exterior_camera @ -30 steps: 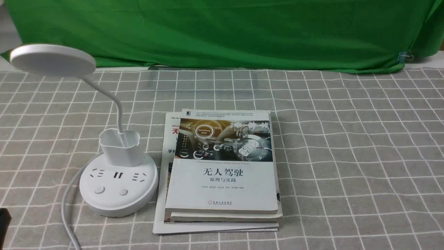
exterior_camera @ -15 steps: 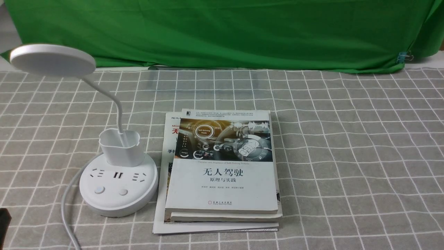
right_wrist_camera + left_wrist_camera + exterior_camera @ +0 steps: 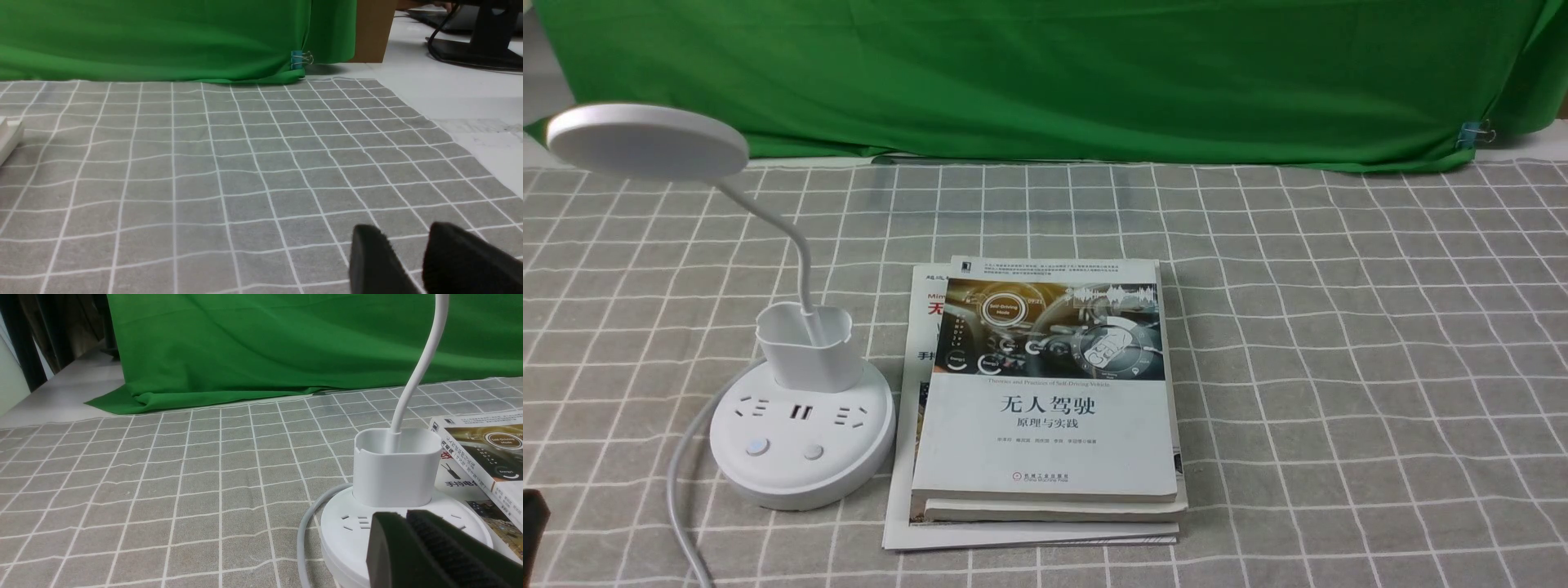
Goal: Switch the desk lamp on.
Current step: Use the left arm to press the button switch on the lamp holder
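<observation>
The white desk lamp (image 3: pixel 800 445) stands at the left of the table. Its disc head (image 3: pixel 645 139) is up at the far left on a thin neck that rises from the small cup (image 3: pixel 809 347). The round base carries sockets and two buttons (image 3: pixel 757 446); the left one shows a faint bluish glow. The head looks unlit. In the left wrist view my left gripper (image 3: pixel 404 516) is shut and empty, close in front of the base (image 3: pixel 351 539). Only a black corner of it (image 3: pixel 533 523) shows in the front view. My right gripper (image 3: pixel 402 234) is slightly open and empty over bare cloth.
A stack of books (image 3: pixel 1045 392) lies right beside the lamp base. The lamp's grey cable (image 3: pixel 682 490) runs from the base toward the front edge. A green cloth (image 3: pixel 1045 73) hangs at the back, with a clip (image 3: pixel 1470 133) at the right.
The left button on the base was plain grey one second ago and now shows a faint bluish glow. Neither arm has visibly moved.
</observation>
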Tool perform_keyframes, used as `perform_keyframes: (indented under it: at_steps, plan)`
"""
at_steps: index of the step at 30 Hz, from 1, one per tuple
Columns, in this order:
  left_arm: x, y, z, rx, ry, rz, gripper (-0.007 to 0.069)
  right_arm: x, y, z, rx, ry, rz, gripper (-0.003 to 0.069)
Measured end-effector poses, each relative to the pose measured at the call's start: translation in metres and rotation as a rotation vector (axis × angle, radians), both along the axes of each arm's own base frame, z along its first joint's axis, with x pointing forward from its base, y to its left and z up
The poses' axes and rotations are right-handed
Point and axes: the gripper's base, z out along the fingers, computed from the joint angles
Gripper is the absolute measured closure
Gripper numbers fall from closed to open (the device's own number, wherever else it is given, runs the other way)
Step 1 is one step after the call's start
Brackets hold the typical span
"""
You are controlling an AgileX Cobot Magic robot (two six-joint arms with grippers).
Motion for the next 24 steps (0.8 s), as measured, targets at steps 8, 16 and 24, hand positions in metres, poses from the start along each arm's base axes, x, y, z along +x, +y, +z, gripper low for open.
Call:
perform_keyframes:
  at_steps: [8, 16, 24]
  plan:
    - [0.0, 0.0, 0.0, 0.001, 0.0, 0.0, 0.0606, 0.0, 0.0, 0.0, 0.0, 0.0, 0.0, 0.0414]
    - [0.0, 0.0, 0.012, -0.176, -0.133, 0.004, 0.0606, 0.0, 0.0, 0.0, 0.0, 0.0, 0.0, 0.0414]
    - [-0.002, 0.004, 0.031, -0.288, -0.334, 0.019, 0.0606, 0.0, 0.0, 0.0, 0.0, 0.0, 0.0, 0.0414]
